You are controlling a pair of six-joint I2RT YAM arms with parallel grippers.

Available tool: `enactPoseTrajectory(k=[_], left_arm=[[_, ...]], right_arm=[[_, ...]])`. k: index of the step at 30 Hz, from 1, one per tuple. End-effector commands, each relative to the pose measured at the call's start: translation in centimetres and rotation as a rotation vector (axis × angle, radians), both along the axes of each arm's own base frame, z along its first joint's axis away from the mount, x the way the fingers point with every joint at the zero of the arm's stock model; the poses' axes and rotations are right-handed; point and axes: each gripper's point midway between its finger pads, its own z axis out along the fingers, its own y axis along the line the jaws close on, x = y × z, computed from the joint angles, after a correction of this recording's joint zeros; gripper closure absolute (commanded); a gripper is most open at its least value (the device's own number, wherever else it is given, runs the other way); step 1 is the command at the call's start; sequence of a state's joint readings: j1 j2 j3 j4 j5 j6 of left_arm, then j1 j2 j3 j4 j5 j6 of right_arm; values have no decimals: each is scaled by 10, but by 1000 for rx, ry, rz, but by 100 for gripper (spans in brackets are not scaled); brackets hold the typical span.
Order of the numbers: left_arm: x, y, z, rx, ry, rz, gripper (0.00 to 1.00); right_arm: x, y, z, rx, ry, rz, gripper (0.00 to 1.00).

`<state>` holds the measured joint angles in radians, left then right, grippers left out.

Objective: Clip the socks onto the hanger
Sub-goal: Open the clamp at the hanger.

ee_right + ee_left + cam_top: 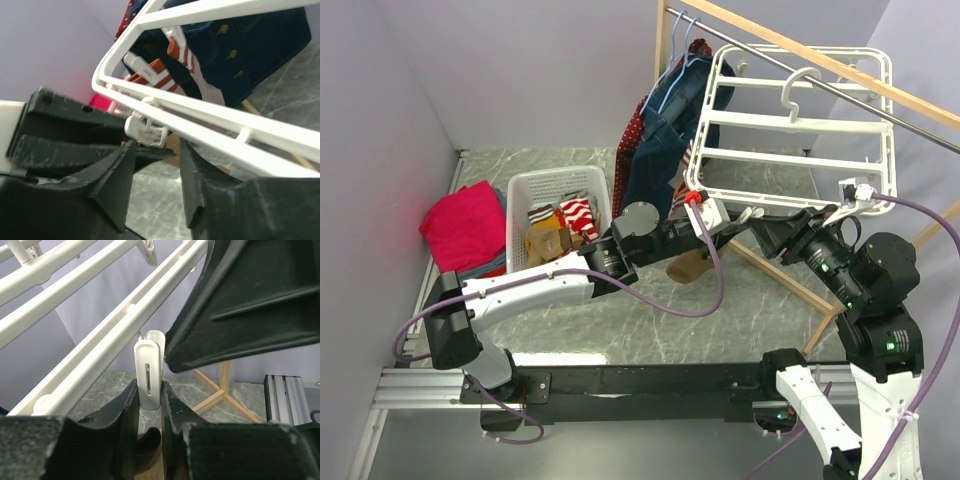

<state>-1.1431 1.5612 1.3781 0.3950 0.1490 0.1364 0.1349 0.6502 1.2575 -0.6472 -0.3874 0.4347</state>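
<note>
Where the left end effector (149, 390) sits: lower centre of its wrist view, fingers pressed on both sides of a white clip (149, 371).
Sock (152, 460): brown, directly below that clip, between the fingers, running downward.
Clip axis: upright, hanging from the hanger (95, 340).
Right end effector (156, 150): fingers apart, just beneath the hanger's rim.
Nearer arm: left.

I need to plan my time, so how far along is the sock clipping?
Done: striped socks clipped on the white plastic drying frame. In hand: left gripper squeezes a white clip, brown sock below it. Left: other socks in the white slotted basket.
</note>
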Motion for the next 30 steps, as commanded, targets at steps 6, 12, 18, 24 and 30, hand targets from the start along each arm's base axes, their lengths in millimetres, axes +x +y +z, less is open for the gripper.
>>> enactPoseTrajectory(k=[6, 12, 18, 24, 30], left_arm=[[-8, 8, 35, -72, -33, -10, 92], [-7, 6, 33, -70, -14, -8, 92], [-7, 2, 30, -58, -7, 10, 93], [-8, -3, 29, -36, -14, 33, 94], [-9, -8, 25, -12, -14, 46, 94]], right_arm=[[-22, 6, 25, -45, -111, 76, 30], [-8, 1, 31, -7, -102, 18, 26], [3, -1, 36, 10, -88, -13, 33], [7, 1, 31, 4, -75, -2, 41], [8, 0, 30, -8, -86, -5, 43]])
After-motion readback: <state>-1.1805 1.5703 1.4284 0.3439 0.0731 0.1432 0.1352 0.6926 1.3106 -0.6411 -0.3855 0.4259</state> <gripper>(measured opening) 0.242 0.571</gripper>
